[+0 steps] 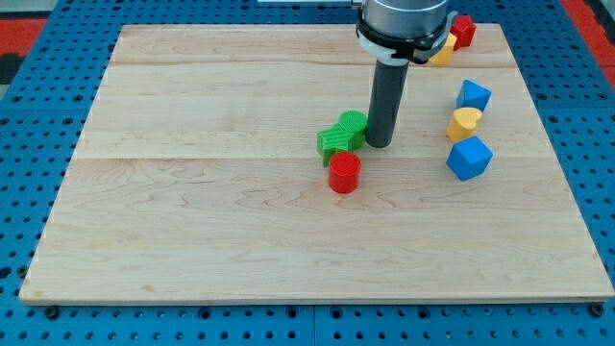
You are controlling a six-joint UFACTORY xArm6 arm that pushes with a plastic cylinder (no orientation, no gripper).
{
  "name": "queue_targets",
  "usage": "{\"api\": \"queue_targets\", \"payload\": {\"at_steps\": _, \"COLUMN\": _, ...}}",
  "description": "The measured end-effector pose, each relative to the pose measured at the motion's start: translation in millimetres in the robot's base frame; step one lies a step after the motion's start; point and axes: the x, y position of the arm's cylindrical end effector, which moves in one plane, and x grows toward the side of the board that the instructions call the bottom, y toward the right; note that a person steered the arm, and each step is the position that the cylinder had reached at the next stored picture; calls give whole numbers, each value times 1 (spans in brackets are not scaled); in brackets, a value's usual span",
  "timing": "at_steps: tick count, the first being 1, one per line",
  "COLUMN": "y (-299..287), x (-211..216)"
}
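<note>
Right now my tip (379, 144) stands on the wooden counter (192, 221), a little toward the view's right of its middle and nearer the far edge than the near one. I have no claw, only this straight dark rod, so nothing spreads or pinches. The rod stands upright, its long axis running straight up toward the view's top, where it meets the wider grey collar of my arm.

Just at the tip's left side sit two green blocks (342, 135), a star and a cylinder, in a row that slants from lower left up to upper right; its upper right end touches or nearly touches my tip, and I cannot tell which. Just below the green star stands the red cylinder (344, 172), upright, its top edge close against the star.

Well apart, near the counter's right edge, three blocks form a short column: a blue block (473, 94) at the top, a yellow block (464, 123) just beneath it, and a larger blue cube-like block (469, 158) below that. At the far right corner, a yellow piece (444, 50) and a red block (463, 31) lie side by side, partly hidden behind my arm.
</note>
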Motion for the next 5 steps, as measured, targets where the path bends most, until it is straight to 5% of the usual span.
{"api": "queue_targets", "payload": {"at_steps": 5, "y": -5, "x": -36}}
